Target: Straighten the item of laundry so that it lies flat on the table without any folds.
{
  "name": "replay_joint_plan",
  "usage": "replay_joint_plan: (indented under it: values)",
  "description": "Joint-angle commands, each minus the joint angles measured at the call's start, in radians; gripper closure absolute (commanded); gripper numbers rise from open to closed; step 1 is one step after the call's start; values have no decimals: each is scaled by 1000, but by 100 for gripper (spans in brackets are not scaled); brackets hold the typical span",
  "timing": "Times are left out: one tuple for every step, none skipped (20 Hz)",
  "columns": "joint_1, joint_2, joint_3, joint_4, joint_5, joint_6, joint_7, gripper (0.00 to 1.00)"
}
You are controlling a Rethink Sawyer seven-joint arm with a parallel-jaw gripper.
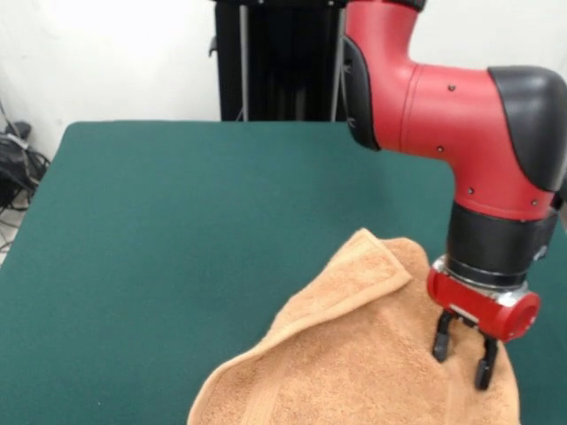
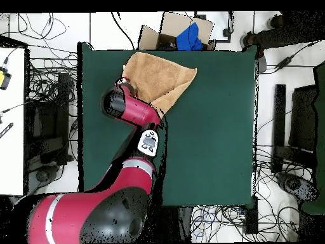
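The towel [image 1: 372,363] lies at the near right part of the table [image 1: 177,230] in the front view, partly running off the picture's lower edge, so its full outline cannot be judged there. It is not flat: a border band along its upper left side is turned over on itself, ending in a pointed flap toward the far side, and a soft ridge runs down to the near left. In the overhead view the towel [image 2: 159,79] sits at the far edge of the table [image 2: 216,140], away from the robot's base, with one corner reaching out to the right. The arm reaches across to it, and the gripper [image 1: 464,356] hangs upright over the towel's right part, its two dark fingers [image 1: 440,341] spread apart with nothing between them, tips at or just above the cloth; contact cannot be told. That placement suggests a press on the right side, probably to pull it outward and take the fold out. Most of the table is bare, leaving room to spread the cloth leftward.
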Motion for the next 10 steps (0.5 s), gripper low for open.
replay_joint_plan:
  values:
    - [72,90,207,147,67,68,257,0]
    - [67,87,210,153,68,69,248,0]
    - [61,81,214,166,63,69,234,0]
    - [56,78,217,174,61,67,224,0]
    - [54,74,218,182,59,65,217,0]
    - [46,68,222,197,51,61,204,0]
    - [41,64,225,207,46,58,199,0]
    - [33,59,230,221,38,54,192,0]
    - [26,53,235,235,31,50,184,0]
    - [26,49,231,249,29,53,185,0]
